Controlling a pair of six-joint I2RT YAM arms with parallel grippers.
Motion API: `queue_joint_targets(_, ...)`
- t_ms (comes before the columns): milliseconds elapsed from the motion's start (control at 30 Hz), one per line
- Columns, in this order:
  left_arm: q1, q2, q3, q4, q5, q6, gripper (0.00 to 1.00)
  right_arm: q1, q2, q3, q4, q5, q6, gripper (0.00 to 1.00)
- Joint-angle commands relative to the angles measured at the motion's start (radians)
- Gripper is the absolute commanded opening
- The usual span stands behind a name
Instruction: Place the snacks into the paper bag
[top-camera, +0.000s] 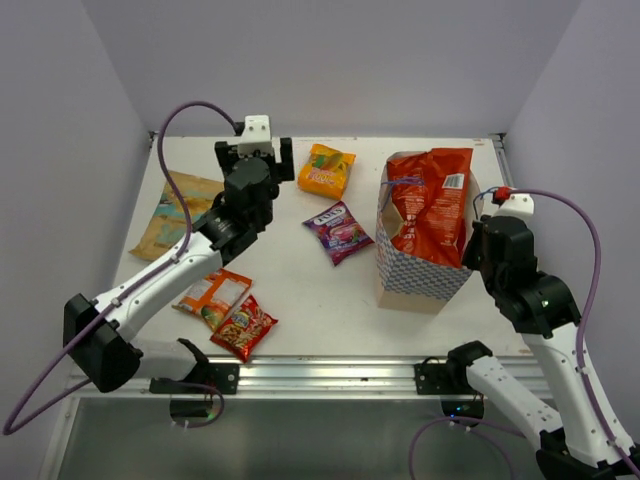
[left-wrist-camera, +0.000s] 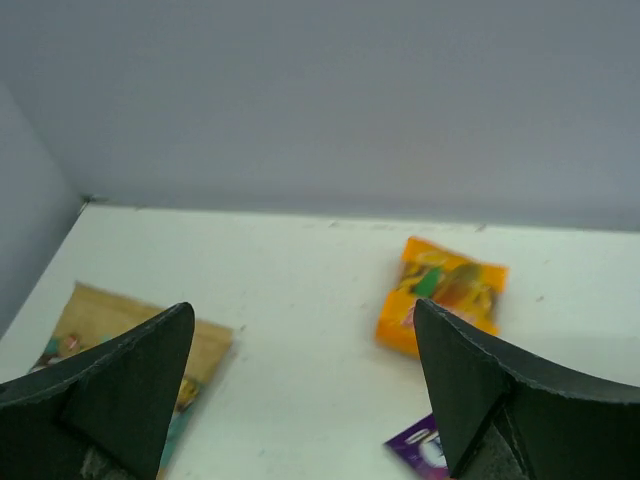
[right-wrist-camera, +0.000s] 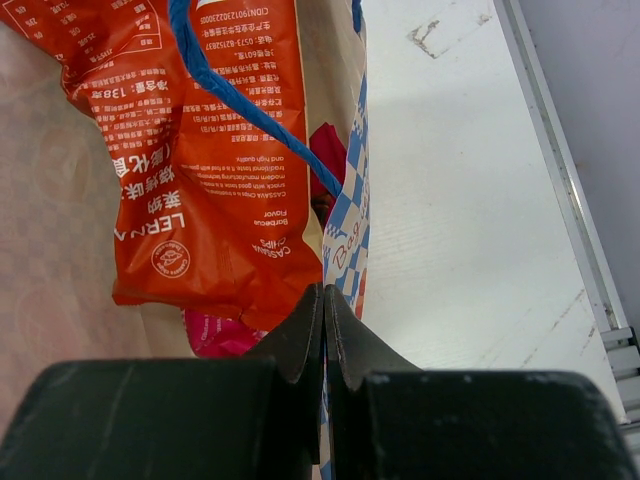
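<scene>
Your left gripper (top-camera: 256, 163) is hanging at 11 o'clock with its jaws spread wide, gripping nothing. Snacks are lying around: tan-brown packet (top-camera: 170, 212) at 9, orange-white packet (top-camera: 212, 296) and small red packet (top-camera: 243, 328) at 7, orange packet (top-camera: 327, 168) at 12, purple packet (top-camera: 338, 231) near the middle. Your right gripper (right-wrist-camera: 323, 296) is pinching the paper bag (top-camera: 410, 266) by its wall at 3, with the large red packet (top-camera: 430, 205) sticking out.

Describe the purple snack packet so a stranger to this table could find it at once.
Start at the blue-and-white checked paper bag standing on the right half of the white table. Just left of it, lying flat near the table's middle, is the purple packet. It is the only purple one; its nearest neighbour, the orange packet, lies farther back toward the wall.
</scene>
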Motion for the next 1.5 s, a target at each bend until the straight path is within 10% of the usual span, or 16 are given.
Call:
queue_joint_targets(0, 0.097, 0.016, -0.076, -0.131, -0.002, -0.15, 0.94, 0.004, 0.002, 0.003, 0.015, -0.008, -0.008, 0.0)
queue_joint_targets(400, 0.453, 0.129, -0.303, -0.313, -0.1, -0.399, 0.94, 0.004, -0.004, 0.003, 0.021, -0.022, -0.016, 0.0)
queue_joint_targets(1067, 0.587, 0.502, -0.243, -0.299, 0.024, -0.325, 0.92, 0.004, -0.002, 0.004, 0.023, -0.023, -0.019, 0.0)
queue_joint_targets(1467, 0.601, 0.57, -0.186, -0.351, 0.033, -0.324, 0.03, 0.004, -0.002, 0.001, 0.028, -0.031, -0.022, 0.0)
